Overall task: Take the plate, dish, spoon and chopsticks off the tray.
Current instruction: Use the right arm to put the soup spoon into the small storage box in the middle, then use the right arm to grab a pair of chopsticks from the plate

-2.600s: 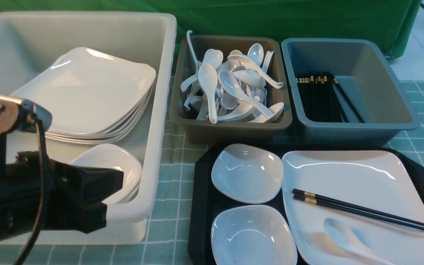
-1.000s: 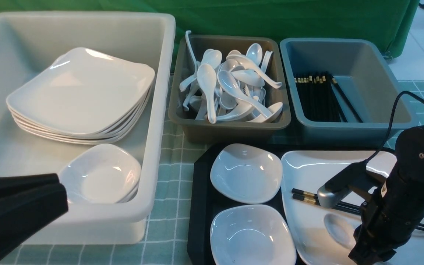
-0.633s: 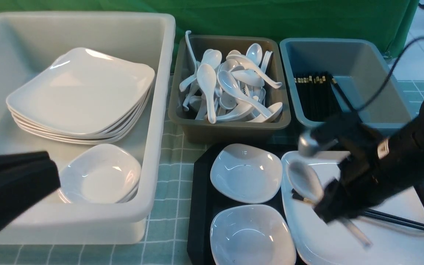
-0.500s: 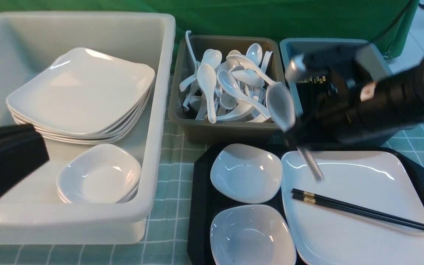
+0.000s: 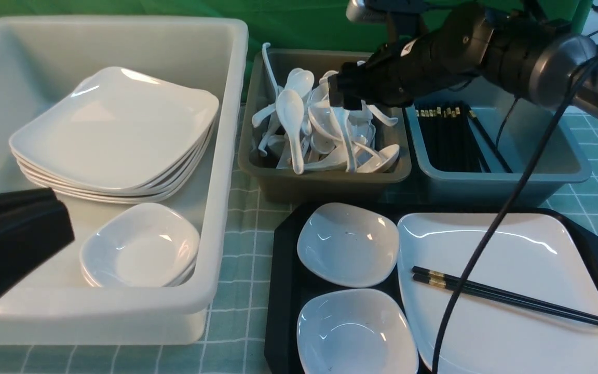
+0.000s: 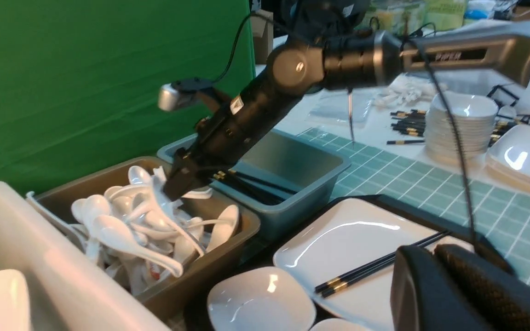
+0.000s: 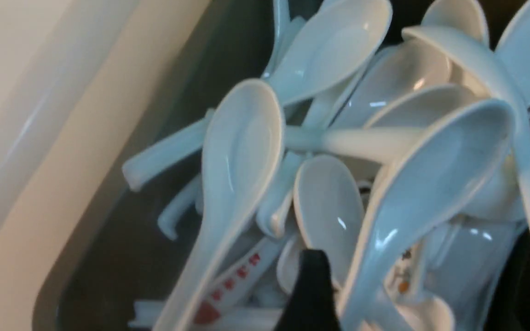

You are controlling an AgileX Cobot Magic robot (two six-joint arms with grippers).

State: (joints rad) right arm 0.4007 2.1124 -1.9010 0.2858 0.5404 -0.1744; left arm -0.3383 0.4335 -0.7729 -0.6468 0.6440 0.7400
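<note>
White spoon: dropping into the brown tub, I think.
Right gripper: fingers spread wide.
Chopsticks: my next grab, thin, flat on plate.

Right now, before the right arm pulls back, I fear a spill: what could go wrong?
The brown tub is heaped with spoons past its rim, so the open right fingers may hook one when rising. The arm's dangling cable hangs by the chopsticks loose on the plate and might drag them off.

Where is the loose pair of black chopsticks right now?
Front view, robot's right: the black gold-banded chopsticks lie diagonally on the large white rounded-square plate in the black rectangular tray.
</note>
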